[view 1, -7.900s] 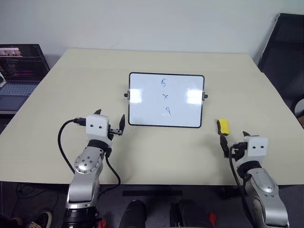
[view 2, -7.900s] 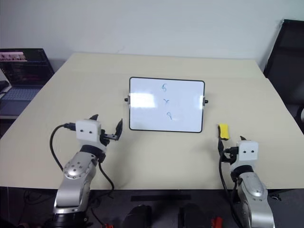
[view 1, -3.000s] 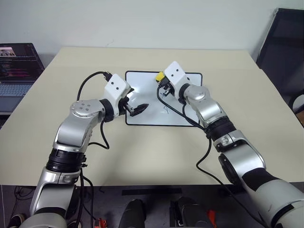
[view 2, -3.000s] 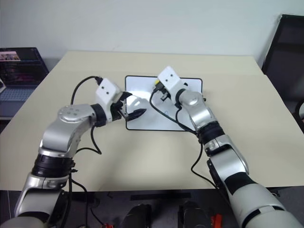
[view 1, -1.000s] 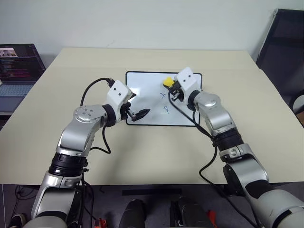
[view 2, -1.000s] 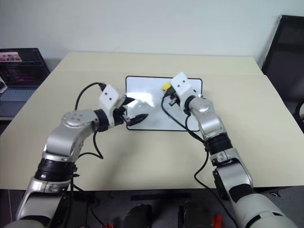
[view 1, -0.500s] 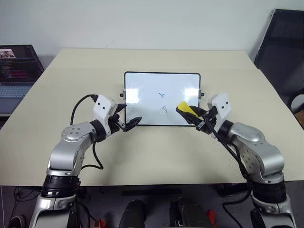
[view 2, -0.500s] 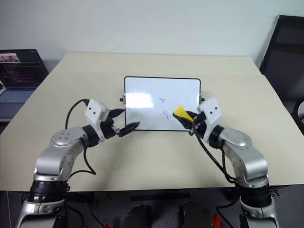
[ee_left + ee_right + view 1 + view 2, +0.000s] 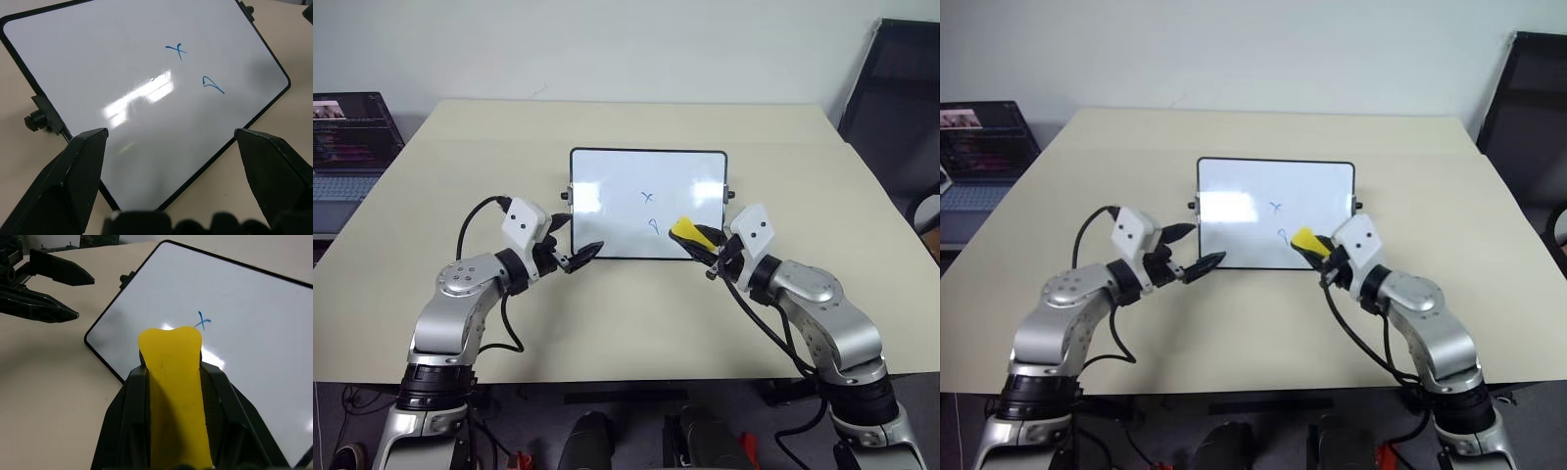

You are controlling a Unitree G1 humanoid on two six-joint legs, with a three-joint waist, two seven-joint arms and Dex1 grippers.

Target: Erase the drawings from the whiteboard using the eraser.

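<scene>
The glossy white rectangular whiteboard (image 9: 646,204) with its thin black frame was seen standing on the beige counter (image 9: 626,313), between the two arms. Two of the small blue marker drawings (image 9: 649,211) were left on it, an "x" above a "9"; the topmost mark, present several seconds earlier, was gone, so the task was judged to be about one third done. The small yellow rectangular eraser (image 9: 690,232) was held clamped between the jaws of the right gripper (image 9: 707,245), its free end at the board's lower edge, just beside the "9". Compared with one second earlier, when the eraser was seen further up the board near its right side, the right arm had been drawn back toward the lower edge. The left gripper (image 9: 579,255) was seen with its jaws well apart and empty, at the lower left corner of the board; whether the frame was touched could not be told. A further pass over the two remaining marks was judged to be needed next. A laptop (image 9: 352,147) was seen beyond the counter's left edge.
</scene>
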